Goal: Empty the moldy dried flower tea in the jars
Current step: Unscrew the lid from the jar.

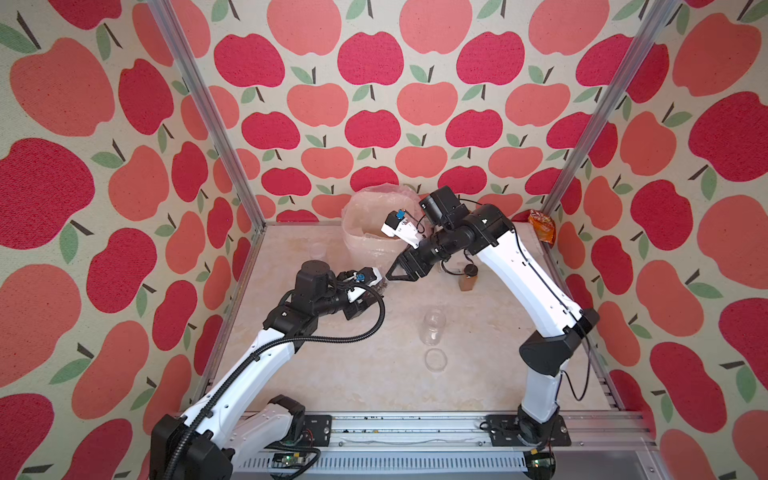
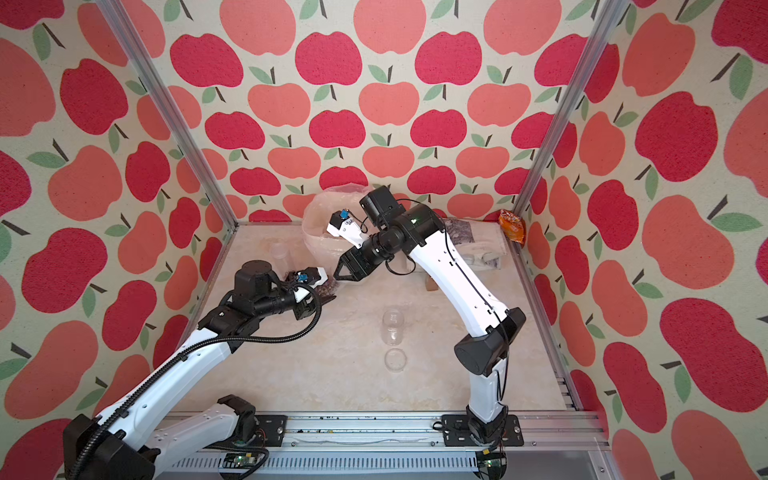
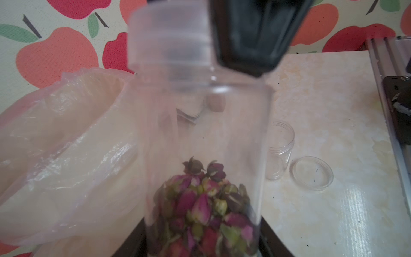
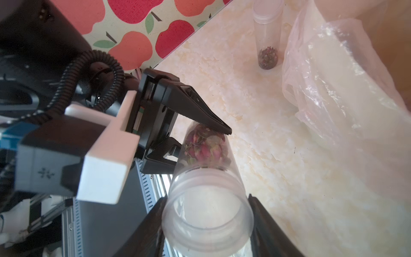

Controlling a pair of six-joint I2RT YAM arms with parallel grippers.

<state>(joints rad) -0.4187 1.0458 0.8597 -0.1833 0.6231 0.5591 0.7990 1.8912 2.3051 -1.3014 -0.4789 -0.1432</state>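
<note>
A clear jar with dried flower tea of pink and brown buds at its base hangs above the table, tilted. My left gripper is shut on the jar's lower body. My right gripper has a finger on each side of the jar's lid, touching it. In both top views the two grippers meet in front of the bin. A second lidded jar holding tea stands at the back left. An empty open jar and its loose lid sit mid-table.
A white bin lined with a clear plastic bag stands at the back centre, close behind the grippers. An amber jar with a black cap is under my right arm. An orange packet lies in the back right corner.
</note>
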